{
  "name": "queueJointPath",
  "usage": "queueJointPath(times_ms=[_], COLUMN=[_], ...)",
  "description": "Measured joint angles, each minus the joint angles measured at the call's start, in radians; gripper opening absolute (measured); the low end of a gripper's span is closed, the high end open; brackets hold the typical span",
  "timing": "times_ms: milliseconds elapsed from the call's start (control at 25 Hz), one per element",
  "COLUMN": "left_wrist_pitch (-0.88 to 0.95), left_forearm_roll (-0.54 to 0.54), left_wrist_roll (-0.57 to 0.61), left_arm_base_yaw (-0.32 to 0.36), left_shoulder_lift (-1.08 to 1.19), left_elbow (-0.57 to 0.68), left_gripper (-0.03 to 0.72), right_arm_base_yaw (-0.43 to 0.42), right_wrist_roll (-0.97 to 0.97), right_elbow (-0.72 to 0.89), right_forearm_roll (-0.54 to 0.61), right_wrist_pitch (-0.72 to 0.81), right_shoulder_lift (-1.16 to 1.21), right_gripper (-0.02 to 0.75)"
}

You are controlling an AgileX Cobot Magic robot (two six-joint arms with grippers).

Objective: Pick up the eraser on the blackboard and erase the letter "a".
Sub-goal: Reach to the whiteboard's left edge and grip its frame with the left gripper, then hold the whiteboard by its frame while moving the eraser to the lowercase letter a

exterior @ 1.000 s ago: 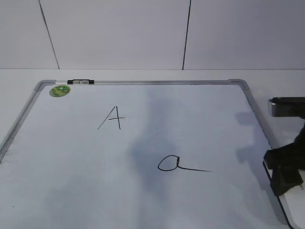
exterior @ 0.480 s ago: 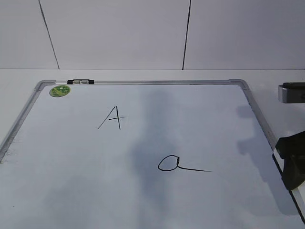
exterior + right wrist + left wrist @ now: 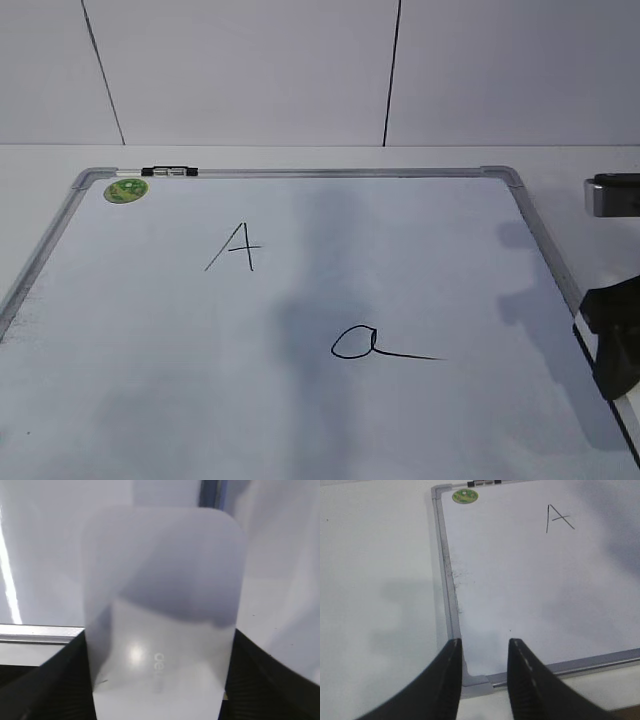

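The eraser [image 3: 160, 605], a white rounded block with faint grey lettering, sits between the two black jaws of my right gripper [image 3: 159, 632], which is shut on it. In the exterior view this gripper [image 3: 612, 340] is at the blackboard's right edge, with a strip of the eraser [image 3: 628, 415] showing under it. The blackboard [image 3: 150, 330] lies flat. The letter "a" [image 3: 360, 343] is in its lower middle, left of the right gripper and untouched. My left gripper [image 3: 484, 647] is open and empty above the blackboard's [image 3: 520, 590] near left corner.
A capital "A" [image 3: 237, 246] is drawn at the upper left; it also shows in the left wrist view [image 3: 557, 517]. A green sticker [image 3: 126, 190] and a dark clip [image 3: 169, 172] sit at the far left corner. The board's metal frame [image 3: 40, 632] passes under the right gripper.
Since a second ago my right gripper has risen a little with the eraser. It has held still over the last half second.
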Motion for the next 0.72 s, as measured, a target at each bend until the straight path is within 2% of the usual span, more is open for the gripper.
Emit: queueJointPath(times_ms=[120, 360, 720], left_wrist_pitch=[-0.017, -0.11, -0.13], left_forearm_roll=[-0.004, -0.013, -0.045], left_wrist_roll=[0.0, 0.0, 0.0], left_arm_base_yaw=[0.0, 0.0, 0.0], left_shoulder_lift=[0.078, 0.303, 0.839], left_elbow=[-0.011, -0.09, -0.273], left_gripper=[0.239, 0.239, 0.24], right_arm_base_yaw=[0.0, 0.0, 0.0], right_wrist_roll=[0.0, 0.0, 0.0], right_elbow=[0.0, 0.0, 0.0], right_forearm_roll=[0.0, 0.0, -0.019], right_wrist_pitch=[-0.008, -0.138, -0.194], right_shoulder_lift=[0.0, 0.0, 0.0], right_gripper=[0.574, 0.574, 0.574])
